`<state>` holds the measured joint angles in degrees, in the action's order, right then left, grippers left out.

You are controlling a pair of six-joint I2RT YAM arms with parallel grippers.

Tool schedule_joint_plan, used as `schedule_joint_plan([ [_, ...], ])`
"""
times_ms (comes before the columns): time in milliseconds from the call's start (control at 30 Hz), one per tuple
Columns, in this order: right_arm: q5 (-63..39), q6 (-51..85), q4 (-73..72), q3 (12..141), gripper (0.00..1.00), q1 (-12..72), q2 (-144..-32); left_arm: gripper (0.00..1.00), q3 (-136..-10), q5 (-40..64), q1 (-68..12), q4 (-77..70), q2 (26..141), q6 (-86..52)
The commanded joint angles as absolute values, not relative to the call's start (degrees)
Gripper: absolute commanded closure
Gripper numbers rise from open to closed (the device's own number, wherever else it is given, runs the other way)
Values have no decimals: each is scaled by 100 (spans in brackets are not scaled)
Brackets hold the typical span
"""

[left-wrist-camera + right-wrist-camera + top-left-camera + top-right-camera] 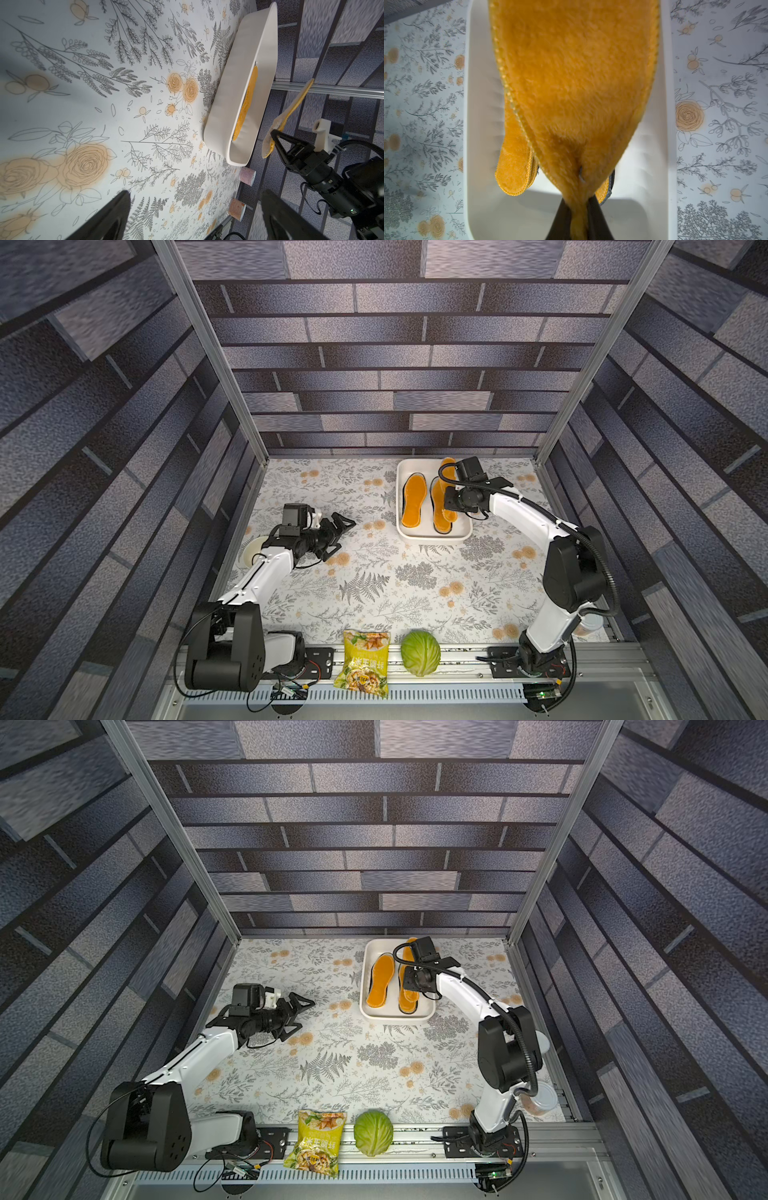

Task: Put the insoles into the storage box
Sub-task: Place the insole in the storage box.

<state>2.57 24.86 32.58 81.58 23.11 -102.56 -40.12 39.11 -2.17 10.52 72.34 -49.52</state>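
Right jaws clamp an orange insole point(571, 83) by one end over the box point(483, 207); lower it flat onto the stack point(512, 178) before releasing; left jaws apart

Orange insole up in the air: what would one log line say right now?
right tool: shut on orange insole, over storage box | left tool: open, empty | in box: more orange insoles

Storage box point(432, 536): insoles point(413, 501) lying abreast in it; raised insole point(448, 465) hanging above it from right gripper point(579, 209); left gripper point(345, 536) hovering left of it; snack bag point(365, 662), cabbage point(420, 653) lying before it.
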Motion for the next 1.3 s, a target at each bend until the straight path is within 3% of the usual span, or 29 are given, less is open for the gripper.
schedule_joint_plan([
  [0,369,2691,3601,8432,89,2371,-10549,0,-4161,3826,-239,1235,7033,-4868],
  [900,514,3015,4129,9139,72,2468,-11557,0,-4177,3864,-228,1226,7075,-4830],
  [1267,475,2964,4171,9407,70,2467,-11939,0,-4175,3871,-220,1213,7091,-4834],
])
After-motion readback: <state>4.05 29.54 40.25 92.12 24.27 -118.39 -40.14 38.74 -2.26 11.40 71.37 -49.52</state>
